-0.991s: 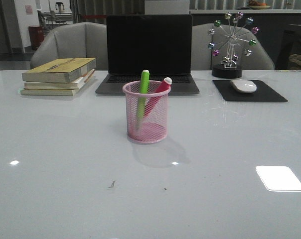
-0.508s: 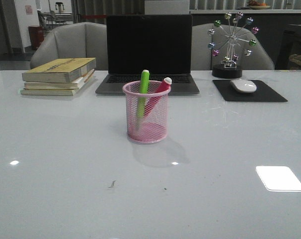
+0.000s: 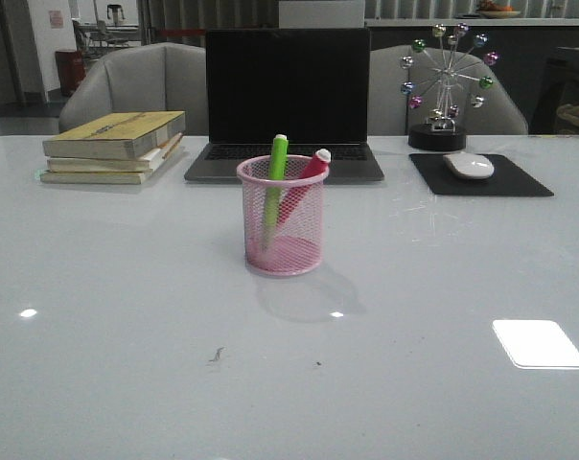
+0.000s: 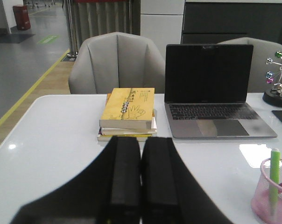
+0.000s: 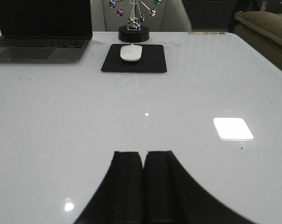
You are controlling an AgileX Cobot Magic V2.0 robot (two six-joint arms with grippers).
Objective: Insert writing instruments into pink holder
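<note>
The pink mesh holder [image 3: 281, 222] stands upright in the middle of the white table. Inside it lean the green marker [image 3: 274, 182] and the pink-magenta marker [image 3: 304, 182], caps up above the rim. The left wrist view catches the holder [image 4: 271, 198] and the green marker [image 4: 274, 179] at its edge, well off to the side of my left gripper [image 4: 141, 140], which is shut with nothing in it. My right gripper [image 5: 144, 154] is also shut and empty, over bare table, with the holder almost out of its view. Neither gripper shows in the front view.
Behind the holder sit an open laptop [image 3: 286, 96], a stack of books [image 3: 114, 146] at the back left, and a white mouse [image 3: 469, 165] on a black pad [image 3: 481, 175] with a ball ornament [image 3: 445, 86] at the back right. Chairs stand beyond the table.
</note>
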